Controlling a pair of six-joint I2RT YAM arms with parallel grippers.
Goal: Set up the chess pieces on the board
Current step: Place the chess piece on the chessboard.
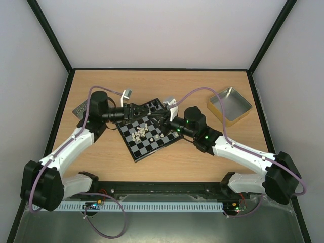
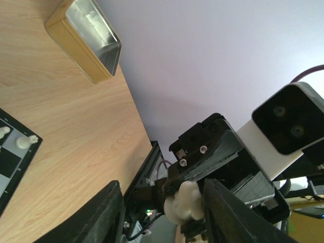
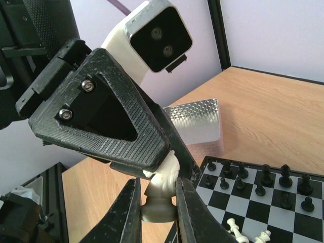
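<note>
The board (image 1: pixel 152 147) lies tilted at mid table, with black pieces (image 1: pixel 154 106) along its far edge and several cream-white pieces (image 1: pixel 143 131) loose near its middle. Both grippers meet just above its far part. My right gripper (image 1: pixel 158 120) (image 3: pixel 158 215) is shut on the base of a white knight (image 3: pixel 162 195). My left gripper (image 1: pixel 145 114) (image 2: pixel 162 215) faces it with jaws wide apart around the knight (image 2: pixel 183 202); the knight's head is near one left finger. The board (image 3: pixel 283 212) and black pieces (image 3: pixel 263 177) show below in the right wrist view.
A gold metal tray (image 1: pixel 229 106) stands at the back right; it also shows in the left wrist view (image 2: pixel 86 40). A silver embossed tray (image 1: pixel 81 108) (image 3: pixel 200 124) lies at the back left beside the board. Black frame posts bound the table.
</note>
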